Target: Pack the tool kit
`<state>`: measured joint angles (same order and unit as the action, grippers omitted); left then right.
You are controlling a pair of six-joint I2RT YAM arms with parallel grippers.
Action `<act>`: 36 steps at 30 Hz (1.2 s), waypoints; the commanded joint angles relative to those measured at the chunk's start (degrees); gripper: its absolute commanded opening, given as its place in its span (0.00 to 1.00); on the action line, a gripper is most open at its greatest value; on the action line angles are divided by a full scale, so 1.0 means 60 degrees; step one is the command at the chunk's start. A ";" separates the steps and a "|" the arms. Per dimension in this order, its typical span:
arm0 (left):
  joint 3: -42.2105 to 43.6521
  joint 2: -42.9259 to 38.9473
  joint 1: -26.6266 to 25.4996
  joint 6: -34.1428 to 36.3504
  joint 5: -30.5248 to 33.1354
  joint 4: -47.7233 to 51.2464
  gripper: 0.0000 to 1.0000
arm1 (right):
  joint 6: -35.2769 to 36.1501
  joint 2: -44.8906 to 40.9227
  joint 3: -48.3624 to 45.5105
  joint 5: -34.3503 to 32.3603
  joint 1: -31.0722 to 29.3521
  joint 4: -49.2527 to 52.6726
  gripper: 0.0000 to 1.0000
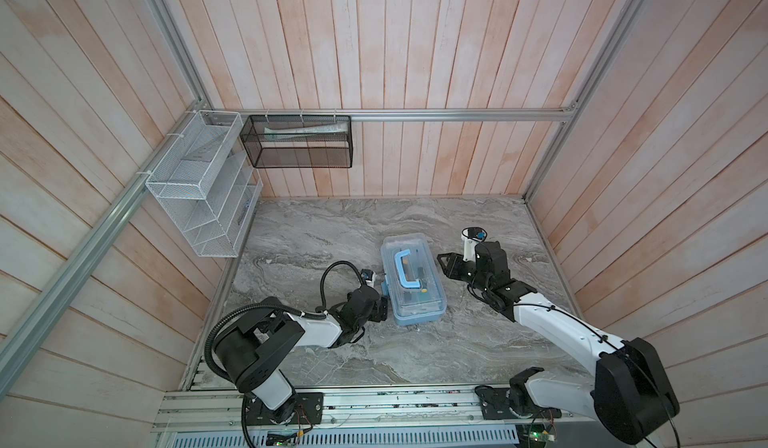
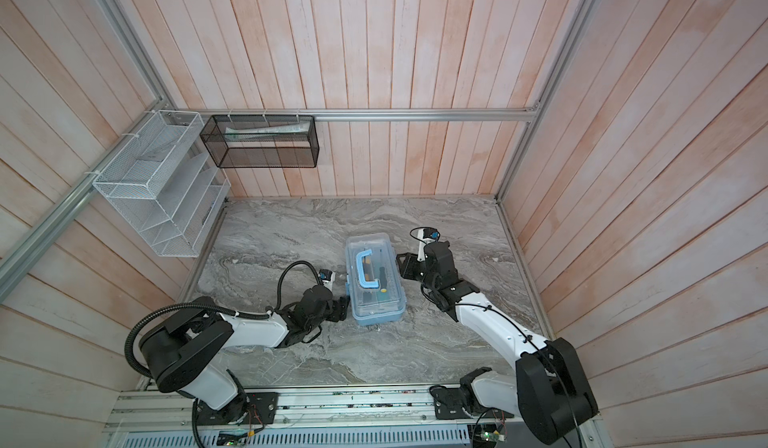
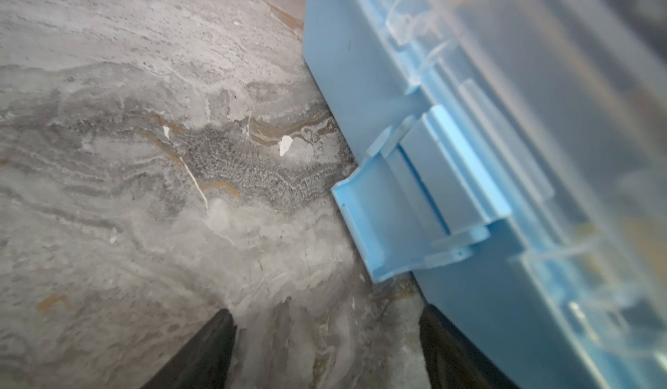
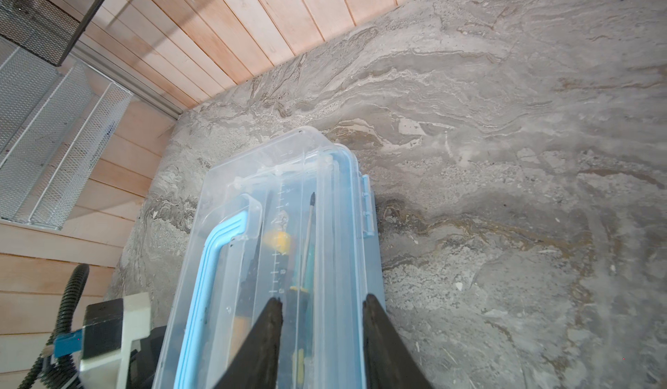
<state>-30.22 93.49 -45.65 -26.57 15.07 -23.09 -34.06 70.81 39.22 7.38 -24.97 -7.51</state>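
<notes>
**Tool kit sitting mid-bench between both arms, lid down**

The tool kit [image 1: 415, 300] is sitting near the middle of the marble bench [image 1: 332, 225] in both top views, its long sides running from near to far. Its clear lid is lying down over the blue base. The light-blue handle [image 1: 405, 273] is lying flat on the lid. A screwdriver [image 4: 308, 239] is showing through the lid in the right wrist view.

The left arm [image 1: 316, 329] is reaching in low from the left, and the left jaws are pointing at the case's left long side. In the left wrist view they are standing wide apart with only bare bench between them. The latch [image 3: 408, 203] is sticking out from the case wall just beyond them.

The right arm [image 1: 548, 321] is reaching in from the right. The right jaws are standing partly apart over the right edge of the lid, gripping nothing. Whether their tips are touching the lid cannot be told.

The white wire rack [image 1: 199, 192] and the black mesh basket [image 1: 299, 142] are hanging on the walls at far left, well apart from the case.
</notes>
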 commanded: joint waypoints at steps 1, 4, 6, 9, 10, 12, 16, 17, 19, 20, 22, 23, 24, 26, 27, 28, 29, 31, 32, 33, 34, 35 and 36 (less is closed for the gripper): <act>-0.0193 0.0392 -0.0066 -0.0012 0.0183 -0.0446 0.83 | 0.0067 0.0017 -0.0129 0.0011 0.0089 -0.0173 0.36; -0.0312 0.0707 -0.0067 -0.0053 0.0198 -0.0536 0.82 | 0.0052 0.0072 -0.0158 0.0095 0.0122 -0.0238 0.36; -0.0404 0.0915 -0.0057 -0.0082 0.0253 -0.0590 0.82 | 0.0039 0.0106 -0.0157 0.0110 0.0145 -0.0257 0.35; -0.0421 0.1056 -0.0055 -0.0200 0.0411 -0.0612 0.81 | 0.0016 0.0110 -0.0179 0.0173 0.0156 -0.0285 0.35; -0.0411 0.1048 -0.0054 -0.0250 0.0484 -0.0605 0.81 | 0.0009 0.0116 -0.0175 0.0191 0.0155 -0.0292 0.35; -0.0342 0.1004 -0.0068 -0.0289 0.0649 -0.0649 0.81 | -0.0006 0.0108 -0.0166 0.0206 0.0159 -0.0288 0.35; -0.0381 0.0956 0.0240 -0.0392 0.0693 -0.0546 0.80 | -0.0006 0.0110 -0.0129 0.0221 0.0156 -0.0279 0.34; -0.0403 0.0970 0.0386 -0.0458 0.0558 -0.0504 0.80 | 0.0008 0.0108 -0.0126 0.0234 0.0159 -0.0271 0.34; -0.0344 0.0945 0.0636 -0.0518 0.0352 -0.0657 0.80 | 0.0008 0.0137 -0.0107 0.0248 0.0162 -0.0270 0.34; -0.0318 0.0911 0.0720 -0.0512 0.0330 -0.0714 0.80 | 0.0008 0.0149 -0.0102 0.0235 0.0161 -0.0265 0.34; -0.0335 0.0783 0.0817 -0.0439 0.0301 -0.0793 0.79 | -0.0006 0.0145 -0.0117 0.0250 0.0163 -0.0257 0.33; -0.0338 0.0704 0.0858 -0.0410 0.0315 -0.0819 0.79 | -0.0006 0.0145 -0.0120 0.0250 0.0161 -0.0256 0.33; -0.0333 0.0619 0.0880 -0.0371 0.0277 -0.0871 0.79 | -0.0014 0.0138 -0.0135 0.0263 0.0162 -0.0257 0.33; -0.0340 0.0421 0.0911 -0.0302 0.0203 -0.0883 0.79 | -0.0007 0.0119 -0.0122 0.0295 0.0151 -0.0221 0.33; -0.0340 0.0296 0.0899 -0.0255 0.0099 -0.0945 0.79 | -0.0006 0.0098 -0.0131 0.0284 0.0162 -0.0214 0.32; -0.0318 0.0196 0.0896 -0.0230 -0.0013 -0.0990 0.79 | -0.0020 0.0083 -0.0141 0.0285 0.0159 -0.0206 0.32; -0.0318 0.0066 0.0900 -0.0245 -0.0124 -0.0999 0.79 | -0.0032 0.0065 -0.0163 0.0286 0.0163 -0.0215 0.32; -0.0296 -0.0182 0.0899 -0.0255 -0.0387 -0.1072 0.79 | -0.0036 0.0035 -0.0189 0.0308 0.0162 -0.0241 0.32; -0.0298 -0.0303 0.0899 -0.0299 -0.0483 -0.1073 0.79 | -0.0050 0.0029 -0.0195 0.0323 0.0160 -0.0241 0.32; -0.0326 -0.0414 0.0897 -0.0324 -0.0551 -0.1048 0.78 | -0.0050 0.0020 -0.0201 0.0329 0.0158 -0.0252 0.31; -0.0339 -0.0489 0.0904 -0.0334 -0.0615 -0.1003 0.78 | -0.0050 0.0021 -0.0199 0.0345 0.0163 -0.0247 0.31; -0.0358 -0.0582 0.0899 -0.0381 -0.0649 -0.0959 0.78 | -0.0036 0.0020 -0.0207 0.0377 0.0163 -0.0249 0.31; -0.0358 -0.0665 0.0914 -0.0444 -0.0711 -0.0907 0.78 | -0.0036 0.0022 -0.0220 0.0407 0.0161 -0.0266 0.31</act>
<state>-32.25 91.24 -40.18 -28.27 13.08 -27.90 -34.30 71.16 39.03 8.93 -24.27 -8.45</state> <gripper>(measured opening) 0.779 0.314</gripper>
